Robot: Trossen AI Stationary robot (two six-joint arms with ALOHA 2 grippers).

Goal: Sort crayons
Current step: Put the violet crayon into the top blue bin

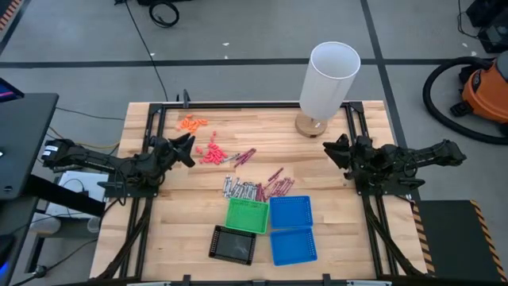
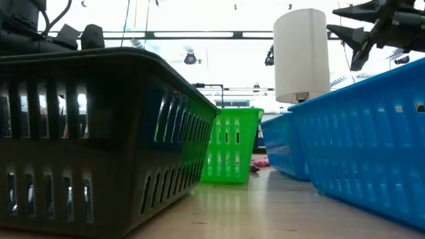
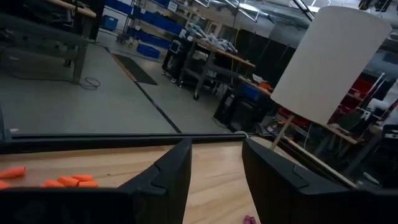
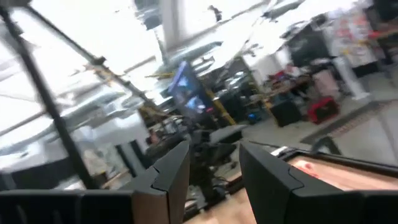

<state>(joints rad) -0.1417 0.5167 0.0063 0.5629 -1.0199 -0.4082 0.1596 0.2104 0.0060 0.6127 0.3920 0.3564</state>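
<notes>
Hovering at opposite table (image 1: 167, 238) edges, left gripper (image 1: 189, 148) and right gripper (image 1: 329, 150), jaws apart, empty; crayons (image 1: 255, 188) lying between, beside trays (image 1: 290, 212).

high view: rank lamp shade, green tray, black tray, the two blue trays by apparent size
1. lamp shade, though it stands taller, nearer the camera
2. two blue trays, alike
3. green tray and black tray, too close to rank

Grey floor (image 1: 238, 32), orange vacuum (image 1: 486, 89), blue shelving (image 3: 143, 25).
</notes>
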